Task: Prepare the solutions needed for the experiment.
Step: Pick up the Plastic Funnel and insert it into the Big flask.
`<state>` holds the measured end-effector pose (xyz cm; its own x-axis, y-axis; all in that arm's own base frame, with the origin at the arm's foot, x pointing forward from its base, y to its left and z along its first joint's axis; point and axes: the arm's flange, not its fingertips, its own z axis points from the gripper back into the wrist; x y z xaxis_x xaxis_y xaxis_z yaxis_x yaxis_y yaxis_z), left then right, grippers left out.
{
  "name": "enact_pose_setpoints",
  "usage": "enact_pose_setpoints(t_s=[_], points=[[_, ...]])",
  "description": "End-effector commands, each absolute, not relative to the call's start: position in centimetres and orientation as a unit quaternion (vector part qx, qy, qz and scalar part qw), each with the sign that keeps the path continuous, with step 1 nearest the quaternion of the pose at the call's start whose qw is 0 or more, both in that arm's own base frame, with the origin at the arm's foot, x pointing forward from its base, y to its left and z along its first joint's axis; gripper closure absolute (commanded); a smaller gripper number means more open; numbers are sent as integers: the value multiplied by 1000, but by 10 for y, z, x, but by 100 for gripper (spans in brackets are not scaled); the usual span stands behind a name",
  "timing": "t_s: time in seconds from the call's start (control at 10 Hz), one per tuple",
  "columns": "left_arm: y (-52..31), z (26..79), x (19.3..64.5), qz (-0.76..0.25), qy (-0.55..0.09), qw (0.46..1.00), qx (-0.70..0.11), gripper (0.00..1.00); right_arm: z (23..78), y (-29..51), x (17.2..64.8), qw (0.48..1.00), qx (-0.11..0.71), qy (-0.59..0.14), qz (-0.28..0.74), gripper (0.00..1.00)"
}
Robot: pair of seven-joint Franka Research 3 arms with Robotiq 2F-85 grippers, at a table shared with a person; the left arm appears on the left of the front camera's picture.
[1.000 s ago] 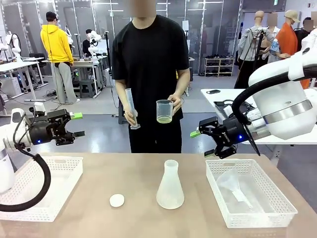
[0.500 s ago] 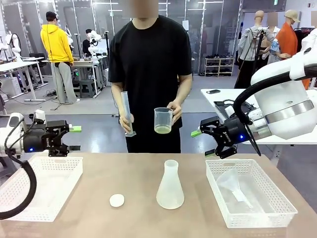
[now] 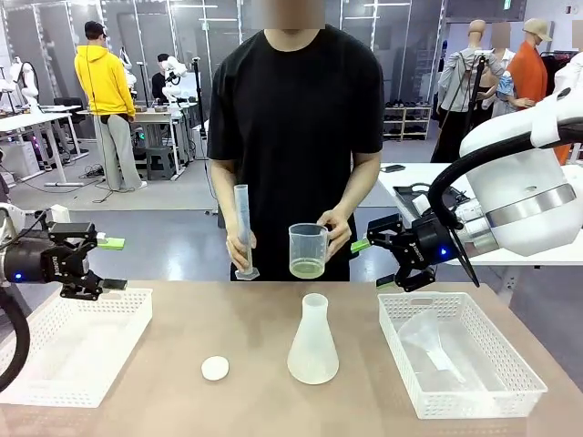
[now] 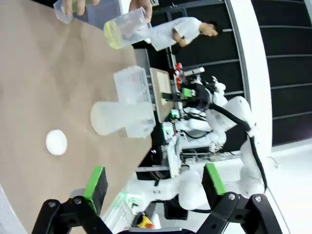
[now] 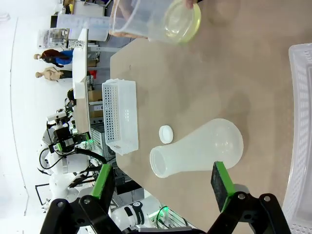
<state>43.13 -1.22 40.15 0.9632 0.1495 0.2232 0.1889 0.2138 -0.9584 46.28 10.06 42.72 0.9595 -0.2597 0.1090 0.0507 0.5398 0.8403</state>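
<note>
Our left hand (image 3: 111, 264) hangs with its two green-padded fingers apart and nothing between them, above the far rim of the white plastic lattice basket (image 3: 82, 337) at the left end of the tan worktop (image 3: 246, 319). In the left wrist view the same hand (image 4: 154, 180) stands wide open, the worktop stretching away beyond it.

Our right hand (image 3: 372, 266) is spread too and holds nothing. It hovers by the far left corner of a second white lattice basket (image 3: 455, 382), in which lies what looks like a clear plastic funnel (image 3: 428, 339) — the view through the mesh is poor. From its own wrist, the right hand (image 5: 163, 183) looks past its fingers at the translucent plastic conical flask (image 5: 200, 146).

That flask (image 3: 312, 341) stands upright near the middle of the worktop, and a small white round disc (image 3: 215, 368) lies just to its left, apart from it.

Farther out, at the worktop's far edge, the person in a black T-shirt (image 3: 291, 118) grips a clear plastic measuring beaker (image 3: 308, 238) in one fist and a tall, narrow clear graduated cylinder (image 3: 242, 228) in the other, both upright. The pale yellow, clear liquid (image 3: 307, 268) sits as a shallow layer in the bottom of the beaker — beyond the flask, between our two hands and well apart from both. We cannot tell whether the cylinder's foot touches the worktop.
</note>
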Motion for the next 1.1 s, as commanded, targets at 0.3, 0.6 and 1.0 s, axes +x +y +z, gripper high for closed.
enact_pose_setpoints(t_s=[0.3,0.6,1.0], points=[[2,391,437,-8,-110,751,-651,0,427,101,463,870,472,-111,-89,0],[-1,396,432,0,-110,756,-646,0,431,98,466,890,436,-123,-54,0],[-1,396,432,0,-110,756,-646,0,459,80,477,915,311,-149,209,0]])
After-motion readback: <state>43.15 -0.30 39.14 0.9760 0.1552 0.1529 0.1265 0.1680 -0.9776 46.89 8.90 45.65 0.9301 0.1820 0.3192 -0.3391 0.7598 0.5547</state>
